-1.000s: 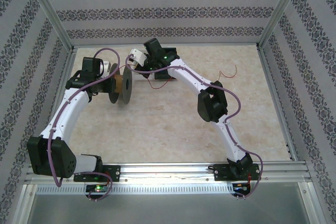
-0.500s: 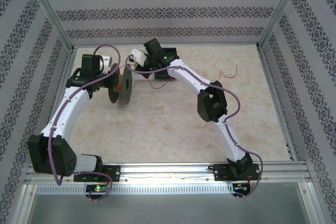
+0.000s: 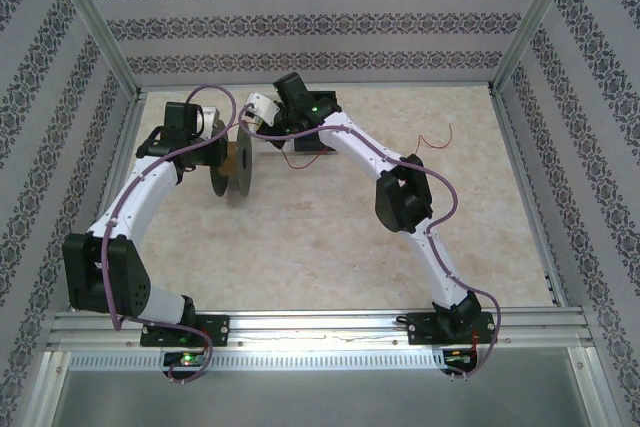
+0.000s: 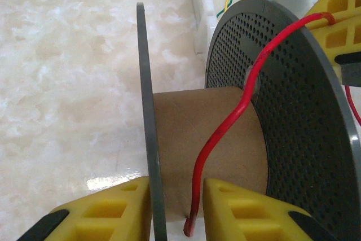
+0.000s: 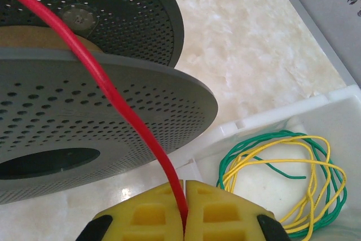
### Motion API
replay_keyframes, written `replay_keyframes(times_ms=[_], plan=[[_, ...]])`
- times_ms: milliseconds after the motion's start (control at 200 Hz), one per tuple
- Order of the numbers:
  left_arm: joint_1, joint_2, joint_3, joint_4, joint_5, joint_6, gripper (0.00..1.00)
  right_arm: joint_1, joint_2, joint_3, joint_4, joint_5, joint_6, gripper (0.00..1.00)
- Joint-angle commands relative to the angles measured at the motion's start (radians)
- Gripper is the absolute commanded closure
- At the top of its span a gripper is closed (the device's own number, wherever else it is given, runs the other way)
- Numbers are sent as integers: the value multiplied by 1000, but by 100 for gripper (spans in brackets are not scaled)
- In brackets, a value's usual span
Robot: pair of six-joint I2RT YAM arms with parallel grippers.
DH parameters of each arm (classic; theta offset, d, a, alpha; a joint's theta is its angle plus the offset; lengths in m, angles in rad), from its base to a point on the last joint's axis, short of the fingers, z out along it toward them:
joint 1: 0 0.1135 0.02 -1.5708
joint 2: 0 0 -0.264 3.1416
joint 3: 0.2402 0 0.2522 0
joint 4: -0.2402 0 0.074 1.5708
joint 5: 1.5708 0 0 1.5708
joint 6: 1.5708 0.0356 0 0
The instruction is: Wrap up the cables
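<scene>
Right, red cable pinned on one side and both arms crowded round the spool at the far-left part of the worktop.
Over the top, the spool point(image 3: 232, 159) stands on edge near the far edge of the worktop point(image 3: 330, 237), an arm on either side. The right jaws are pressed fully together with the red cable point(image 5: 107, 83) nipped between their yellow fingers point(image 5: 141, 213). From there the cable climbs over the perforated flange point(image 5: 84, 117). On the left wrist view it drops across the cardboard core point(image 4: 225, 122), and its cut end sits in the gap of the left jaws. Those are part-way apart, straddling the thin flange point(image 4: 145, 111), clamping nothing I can see. A white tray point(image 5: 271, 118) just beside the spool holds green and yellow wire point(image 5: 282, 167). More loose red strand lies toward the far-right corner.
</scene>
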Motion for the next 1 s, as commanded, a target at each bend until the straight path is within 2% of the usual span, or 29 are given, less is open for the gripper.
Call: replay_keyframes(times_ms=[0, 230, 565, 789, 994], plan=[[7, 15, 14, 39, 1, 14, 75, 4, 20, 35, -19, 10, -15, 100], [7, 29, 17, 42, 5, 17, 100, 4, 17, 34, -22, 10, -16, 100], [7, 17, 54, 2, 21, 31, 100, -24, -28, 34, -20, -23, 18, 100], [7, -54, 108, -82, 45, 43, 100, -60, -153, -67, -5, -84, 28, 64], [7, -137, 130, -147, 41, 43, 100, -84, -310, -249, 31, -140, 26, 48]])
